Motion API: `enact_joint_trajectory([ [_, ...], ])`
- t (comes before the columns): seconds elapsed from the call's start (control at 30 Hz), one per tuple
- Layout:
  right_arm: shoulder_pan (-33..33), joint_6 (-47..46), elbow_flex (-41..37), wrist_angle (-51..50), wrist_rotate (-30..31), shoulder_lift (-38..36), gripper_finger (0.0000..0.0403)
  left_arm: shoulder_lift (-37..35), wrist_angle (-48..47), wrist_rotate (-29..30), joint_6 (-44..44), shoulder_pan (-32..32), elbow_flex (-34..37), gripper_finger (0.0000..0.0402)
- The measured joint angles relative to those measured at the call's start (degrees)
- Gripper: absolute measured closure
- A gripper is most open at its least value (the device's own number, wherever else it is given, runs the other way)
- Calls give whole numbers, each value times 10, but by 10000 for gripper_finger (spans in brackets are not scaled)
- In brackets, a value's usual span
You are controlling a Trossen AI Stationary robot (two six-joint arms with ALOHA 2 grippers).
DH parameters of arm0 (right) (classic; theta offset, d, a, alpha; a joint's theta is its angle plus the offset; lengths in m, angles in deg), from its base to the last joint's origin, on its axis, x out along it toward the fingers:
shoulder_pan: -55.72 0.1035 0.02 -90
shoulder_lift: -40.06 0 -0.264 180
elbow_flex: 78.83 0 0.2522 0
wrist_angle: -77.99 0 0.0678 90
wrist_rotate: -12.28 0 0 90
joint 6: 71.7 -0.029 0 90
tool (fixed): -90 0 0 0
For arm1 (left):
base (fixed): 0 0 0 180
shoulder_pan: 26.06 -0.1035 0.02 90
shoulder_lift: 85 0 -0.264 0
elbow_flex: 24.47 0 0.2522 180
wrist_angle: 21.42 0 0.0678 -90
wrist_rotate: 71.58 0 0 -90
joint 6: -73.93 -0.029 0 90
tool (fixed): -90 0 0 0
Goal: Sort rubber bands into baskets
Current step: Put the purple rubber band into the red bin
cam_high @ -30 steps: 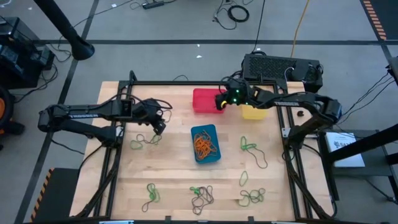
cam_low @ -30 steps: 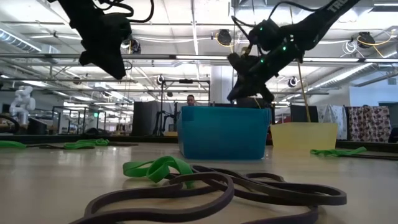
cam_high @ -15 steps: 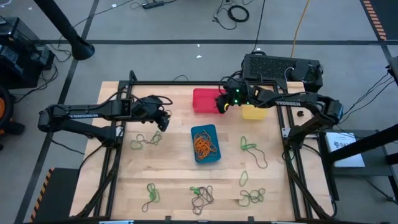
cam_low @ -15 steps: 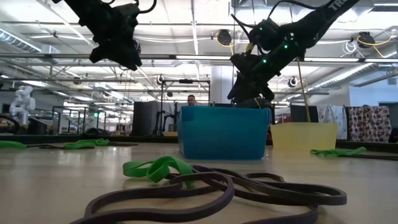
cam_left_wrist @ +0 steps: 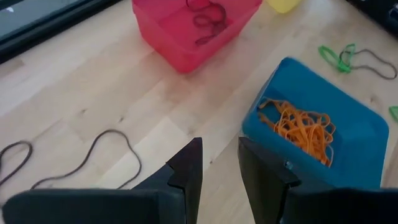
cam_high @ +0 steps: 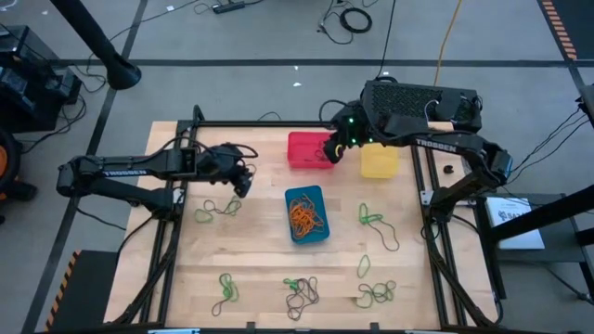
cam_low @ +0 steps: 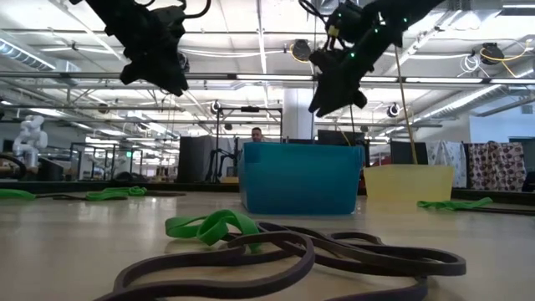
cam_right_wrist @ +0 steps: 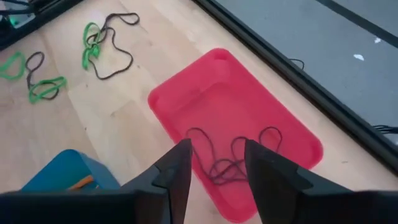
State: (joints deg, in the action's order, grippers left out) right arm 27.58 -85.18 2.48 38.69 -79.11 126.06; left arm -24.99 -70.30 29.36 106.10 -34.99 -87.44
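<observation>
Rubber bands are partly sorted: orange ones fill the blue basket, dark ones lie in the red basket; the yellow basket looks empty. Green and dark loops remain on the counter. Both end effectors, left and right, hang open, holding nothing.

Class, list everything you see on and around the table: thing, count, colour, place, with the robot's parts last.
red basket: one, red, far side of table, dark bands inside.
yellow basket: one, yellow, right of the red one.
blue basket: one, blue, table middle, holds orange bands.
loose rubber bands: several clusters, green and dark, scattered on the table.
table: one, light wood.
person: one, far behind in the room.
left gripper: dark, open, above the table's left part.
right gripper: dark, open, over the red basket.
</observation>
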Motion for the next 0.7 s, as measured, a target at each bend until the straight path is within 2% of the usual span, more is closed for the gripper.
enact_joint_trajectory([
  [0.07, 4, 18, 17, -13, -16, 0, 261, 0, -17, -1, 4, 2, 0, 292],
  [0.17, 22, 36, 42, -16, -78, 0, 261, 0, -47, -22, 4, 11, 0, 292],
  [0.3, 69, 37, 50, 3, -136, -1, 261, 13, -76, -52, 5, 34, 0, 292],
  [0.53, 167, 37, 50, 56, -138, 8, 261, 73, -151, -51, 49, 64, 0, 292],
  [0.7, 222, 37, 50, 85, -138, 13, 261, 129, -218, -51, 38, 64, 0, 292],
])
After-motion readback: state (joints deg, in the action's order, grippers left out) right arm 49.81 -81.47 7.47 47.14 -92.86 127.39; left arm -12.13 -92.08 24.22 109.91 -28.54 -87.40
